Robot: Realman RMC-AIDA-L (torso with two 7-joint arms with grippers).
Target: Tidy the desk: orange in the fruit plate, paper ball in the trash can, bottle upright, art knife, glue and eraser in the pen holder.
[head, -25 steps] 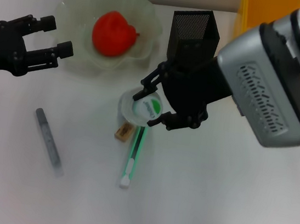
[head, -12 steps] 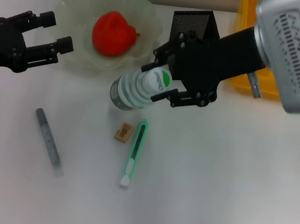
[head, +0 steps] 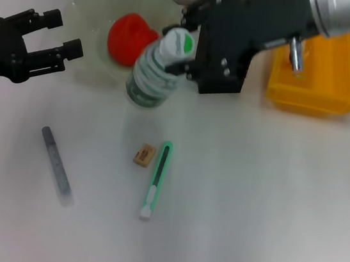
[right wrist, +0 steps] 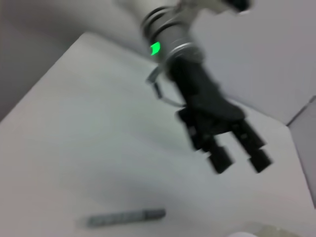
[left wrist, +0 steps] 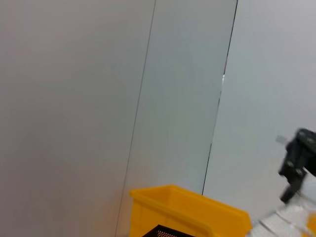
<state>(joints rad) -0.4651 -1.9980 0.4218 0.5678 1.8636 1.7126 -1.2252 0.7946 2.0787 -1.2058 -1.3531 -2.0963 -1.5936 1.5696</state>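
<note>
My right gripper (head: pixel 178 44) is shut on the cap end of a clear bottle (head: pixel 148 81) with a green and white label. The bottle is tilted, its base low in front of the fruit plate (head: pixel 81 7). A red-orange fruit (head: pixel 130 38) lies in the plate. A tan eraser (head: pixel 144 155), a green art knife (head: pixel 155 180) and a grey glue stick (head: pixel 54 165) lie on the white desk. The glue stick also shows in the right wrist view (right wrist: pixel 126 217). My left gripper (head: pixel 65 32) is open, left of the plate; it also shows in the right wrist view (right wrist: pixel 239 153). The pen holder is hidden behind my right arm. No paper ball shows.
A yellow bin (head: pixel 319 66) stands at the back right and also shows in the left wrist view (left wrist: pixel 187 212). My right arm (head: pixel 267 20) reaches across the back of the desk.
My right gripper has lifted the bottle off the desk beside the eraser, carried it back toward the plate and tipped it more upright. My left arm has not moved.
</note>
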